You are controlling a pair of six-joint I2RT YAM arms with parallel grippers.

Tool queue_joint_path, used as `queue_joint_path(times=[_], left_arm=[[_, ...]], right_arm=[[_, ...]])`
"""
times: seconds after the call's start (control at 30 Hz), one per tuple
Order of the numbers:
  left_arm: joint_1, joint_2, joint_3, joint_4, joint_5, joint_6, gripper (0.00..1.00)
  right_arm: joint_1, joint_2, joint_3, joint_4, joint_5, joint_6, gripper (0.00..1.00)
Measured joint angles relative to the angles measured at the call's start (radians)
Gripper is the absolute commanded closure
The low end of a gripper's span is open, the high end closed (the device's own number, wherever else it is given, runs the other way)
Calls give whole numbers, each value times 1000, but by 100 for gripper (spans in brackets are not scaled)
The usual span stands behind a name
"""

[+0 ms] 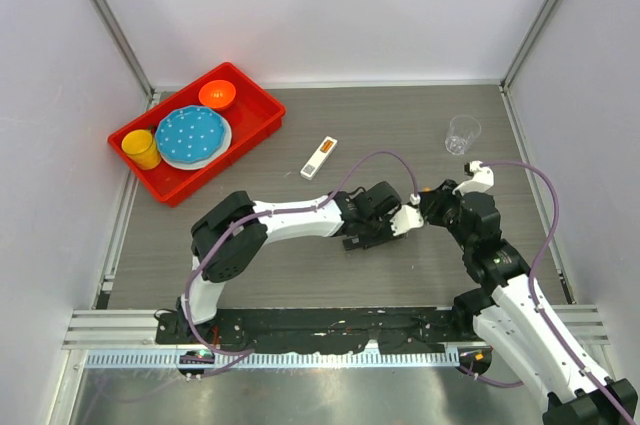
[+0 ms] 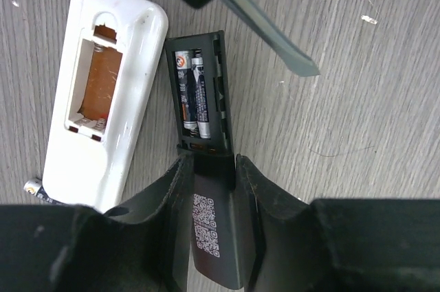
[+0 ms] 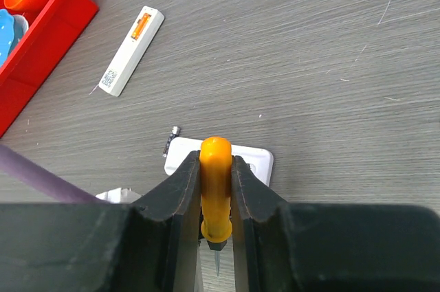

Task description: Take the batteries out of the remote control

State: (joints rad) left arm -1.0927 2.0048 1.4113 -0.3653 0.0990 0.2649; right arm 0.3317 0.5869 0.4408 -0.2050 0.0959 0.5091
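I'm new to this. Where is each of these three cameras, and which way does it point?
Top external: above and behind, looking down on the table; left arm and right arm show.
Left wrist: on the left arm, looking down past its fingers at the black remote they clamp.
Right wrist: on the right arm, looking past its fingers at the orange-handled screwdriver they grip.
Shared: both wrist views show the screwdriver and the opened white remote.

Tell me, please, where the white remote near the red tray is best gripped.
Grip the lone white remote across its narrow width at mid-length, descending from above: it lies flat, slim, with bare table along both long sides. Keep off the orange batteries at its far end.
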Motion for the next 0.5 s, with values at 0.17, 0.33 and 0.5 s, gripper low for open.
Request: queue_joint_path(times=[0.17,0.33,0.5], left_arm=[[10,-1,-16,16,5,-6,50],[21,-48,-120,61,-4,-30,37],[27,-120,-217,63,-16,-49,32]], right_arm=[[0,0,0,-5,-2,-1,99],[0,5,0,-29,-4,-2,99],[0,11,0,-34,-4,-2,99]])
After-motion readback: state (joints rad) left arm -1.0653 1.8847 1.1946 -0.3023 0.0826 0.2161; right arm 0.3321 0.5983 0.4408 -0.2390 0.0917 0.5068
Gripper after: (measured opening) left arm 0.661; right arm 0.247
